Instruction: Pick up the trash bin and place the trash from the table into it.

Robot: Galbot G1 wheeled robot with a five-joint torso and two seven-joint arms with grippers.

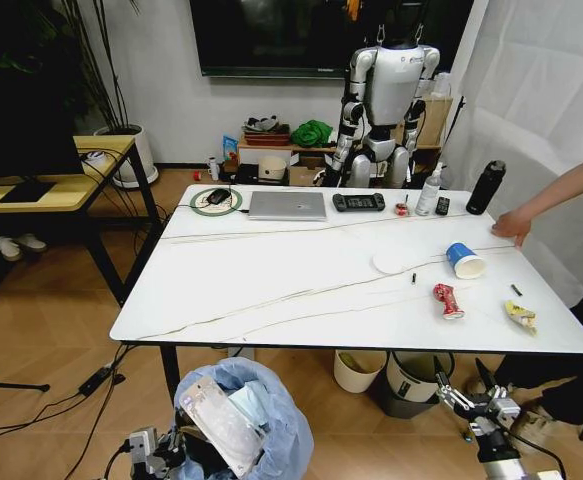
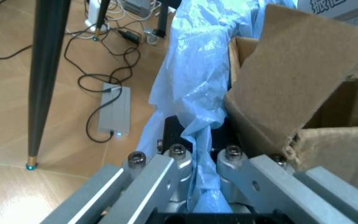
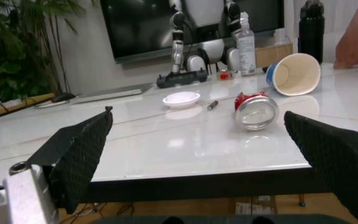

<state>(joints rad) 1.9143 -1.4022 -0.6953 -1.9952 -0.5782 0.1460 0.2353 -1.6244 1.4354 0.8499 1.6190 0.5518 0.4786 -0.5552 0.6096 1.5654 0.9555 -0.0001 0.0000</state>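
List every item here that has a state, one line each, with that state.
trash bin: held below the table's near edge, cardboard inside
left gripper: shut on the bin's blue liner
right gripper: open, empty, facing the table edge
red can: crushed, lying on its side
blue cup: tipped over
laptop: closed

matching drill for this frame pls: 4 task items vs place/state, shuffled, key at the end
1 trash bin
2 red can
3 blue paper cup
4 right pincer

a open, below the table's near edge
b on its side near a person's hand
c crushed, lying on the table
d held off the floor, bag clamped in the left pincer

Pairs: 1-d, 2-c, 3-b, 4-a
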